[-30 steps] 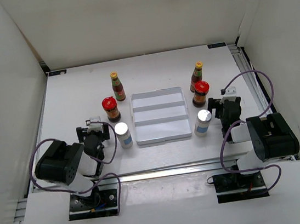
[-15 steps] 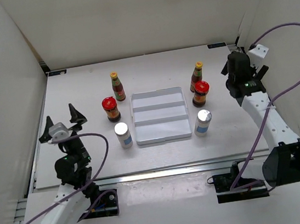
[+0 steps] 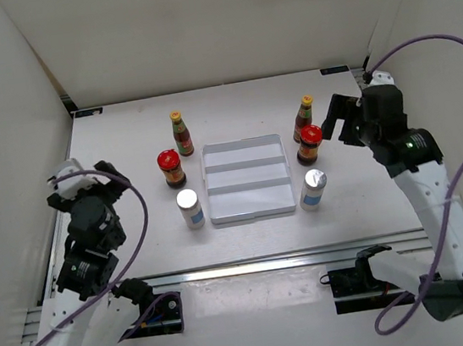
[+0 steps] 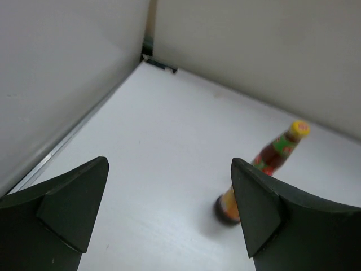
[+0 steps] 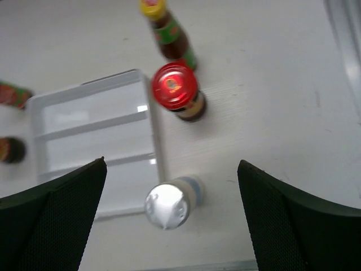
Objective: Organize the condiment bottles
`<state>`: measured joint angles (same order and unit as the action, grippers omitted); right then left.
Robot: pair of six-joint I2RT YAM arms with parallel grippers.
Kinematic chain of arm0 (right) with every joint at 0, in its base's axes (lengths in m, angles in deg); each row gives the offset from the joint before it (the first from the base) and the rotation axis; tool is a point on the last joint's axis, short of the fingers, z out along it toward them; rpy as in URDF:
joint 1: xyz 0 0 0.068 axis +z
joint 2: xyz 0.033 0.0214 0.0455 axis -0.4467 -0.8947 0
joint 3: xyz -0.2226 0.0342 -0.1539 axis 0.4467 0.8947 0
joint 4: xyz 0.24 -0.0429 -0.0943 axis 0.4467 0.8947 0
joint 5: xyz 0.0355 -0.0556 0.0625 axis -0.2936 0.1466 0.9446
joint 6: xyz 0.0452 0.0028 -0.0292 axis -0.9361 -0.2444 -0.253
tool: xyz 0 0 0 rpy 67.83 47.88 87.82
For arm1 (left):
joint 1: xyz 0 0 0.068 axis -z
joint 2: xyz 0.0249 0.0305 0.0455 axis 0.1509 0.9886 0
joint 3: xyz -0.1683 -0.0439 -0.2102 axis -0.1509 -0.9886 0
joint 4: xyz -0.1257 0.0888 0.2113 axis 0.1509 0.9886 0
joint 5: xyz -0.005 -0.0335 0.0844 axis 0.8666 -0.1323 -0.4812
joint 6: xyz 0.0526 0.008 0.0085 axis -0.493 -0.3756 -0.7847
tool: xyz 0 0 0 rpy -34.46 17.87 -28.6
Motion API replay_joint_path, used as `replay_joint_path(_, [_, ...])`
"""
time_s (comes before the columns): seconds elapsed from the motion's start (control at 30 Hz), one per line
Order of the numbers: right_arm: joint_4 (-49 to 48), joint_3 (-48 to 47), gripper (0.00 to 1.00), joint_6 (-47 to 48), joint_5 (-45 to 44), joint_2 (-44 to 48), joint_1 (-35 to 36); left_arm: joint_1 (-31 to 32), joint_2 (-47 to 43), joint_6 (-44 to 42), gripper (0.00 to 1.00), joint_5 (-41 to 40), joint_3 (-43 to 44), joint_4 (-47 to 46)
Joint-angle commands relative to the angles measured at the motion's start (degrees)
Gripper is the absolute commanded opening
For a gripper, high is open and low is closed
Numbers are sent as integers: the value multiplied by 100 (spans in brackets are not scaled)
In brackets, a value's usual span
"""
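My left gripper (image 4: 169,210) hangs over the left margin of the table (image 3: 116,137), jaws spread wide and empty. My right gripper (image 3: 341,121), likewise spread and empty, hovers just right of the right-hand row. Nearest stand the left shaker (image 3: 189,207) and right shaker (image 3: 312,189). Behind them are the left jar (image 3: 171,169) and right jar (image 3: 310,145), red-lidded. Farthest are the left slim bottle (image 3: 180,134) and right slim bottle (image 3: 305,118), yellow-capped. All six are upright, three on either side of the white ridged tray (image 3: 253,216), none inside it. White walls (image 3: 195,24) enclose the table on three sides.
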<state>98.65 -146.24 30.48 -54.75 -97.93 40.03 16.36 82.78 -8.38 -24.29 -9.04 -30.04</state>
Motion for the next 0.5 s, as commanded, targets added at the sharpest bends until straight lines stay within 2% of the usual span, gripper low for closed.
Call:
replay_joint_path(0.0, [175, -91, 100, 418, 1931, 425, 4, 80, 311, -64, 100, 1023, -51, 1035])
replay_joint_path(0.07, [351, -143, 100, 584, 2222, 539, 4, 80, 373, -135, 100, 1218, -164, 877])
replay_joint_path(0.23, [1001, -144, 100, 980, 1757, 768, 4, 80, 575, 5, 100, 875, -410, 630])
replay_joint_path(0.3, [880, -57, 100, 1199, 2274, 821, 4, 80, 575, 76, 100, 1189, -481, 464])
replay_joint_path(0.4, [660, 163, 100, 1095, 2276, 882, 4, 80, 470, 76, 100, 1516, -543, 341])
replay_joint_path(0.47, [659, 164, 100, 1147, 2179, 532, 4, 142, 400, 76, 100, 1517, -543, 340])
